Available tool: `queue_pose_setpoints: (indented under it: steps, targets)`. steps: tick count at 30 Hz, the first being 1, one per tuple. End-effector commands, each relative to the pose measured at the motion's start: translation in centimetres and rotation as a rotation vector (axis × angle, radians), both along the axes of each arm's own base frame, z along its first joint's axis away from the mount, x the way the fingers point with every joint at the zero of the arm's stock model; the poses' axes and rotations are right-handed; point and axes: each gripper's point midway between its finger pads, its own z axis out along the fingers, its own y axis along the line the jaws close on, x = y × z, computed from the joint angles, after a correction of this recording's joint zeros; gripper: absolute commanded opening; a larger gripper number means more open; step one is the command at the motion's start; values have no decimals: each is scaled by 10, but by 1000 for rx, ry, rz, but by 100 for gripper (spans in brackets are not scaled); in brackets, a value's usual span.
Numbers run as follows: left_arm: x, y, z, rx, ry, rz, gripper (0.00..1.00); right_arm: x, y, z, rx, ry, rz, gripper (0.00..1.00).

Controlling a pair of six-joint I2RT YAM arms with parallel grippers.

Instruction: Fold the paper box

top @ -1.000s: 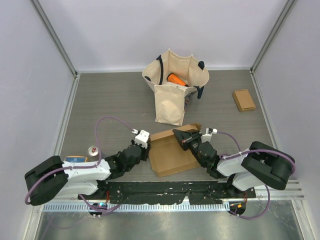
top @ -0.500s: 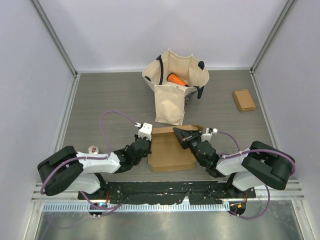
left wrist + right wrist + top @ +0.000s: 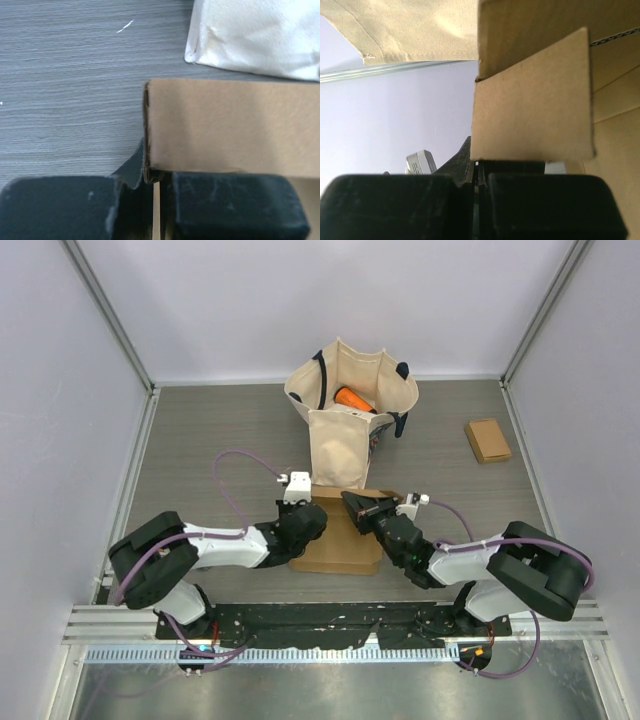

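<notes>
The paper box (image 3: 340, 550), smooth brown corrugated card partly raised into a rectangular shape, is sitting on the grey wood-grain desk (image 3: 200, 440) between the two arms. The left jaws are clenching the box's thin left wall, the card edge sandwiched between their matte black pads (image 3: 60, 205). The right jaws are pinching a flat rectangular flap (image 3: 532, 100) on the box's back side, closed tight on it. A cream canvas tote bag (image 3: 350, 430), soft and creased, is standing just behind the box with an orange item (image 3: 352, 398) showing inside. A small flat brown carton (image 3: 487, 440) is lying well apart at the far right.
</notes>
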Motion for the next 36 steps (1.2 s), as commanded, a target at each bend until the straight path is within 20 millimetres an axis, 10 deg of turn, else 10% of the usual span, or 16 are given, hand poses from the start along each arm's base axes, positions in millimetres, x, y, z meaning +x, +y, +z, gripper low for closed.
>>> queue_pose_setpoints:
  steps: [1, 14, 21, 31, 36]
  targets:
    - [16, 17, 16, -2, -40, 267, 0, -4, 15, -15, -7, 81, 48, 1]
    - [17, 2, 6, 34, 47, 165, 0, 0, 12, -9, 8, 100, 34, 1]
    - [-7, -12, 35, -139, 44, -56, 45, 5, 4, -8, -10, 88, 20, 1]
    - [-39, 2, 60, -261, 10, -216, 49, 4, 1, -8, -25, 69, 33, 1]
    - [-26, 14, 75, -215, -90, -179, 70, 2, 0, -10, -74, 62, 51, 1]
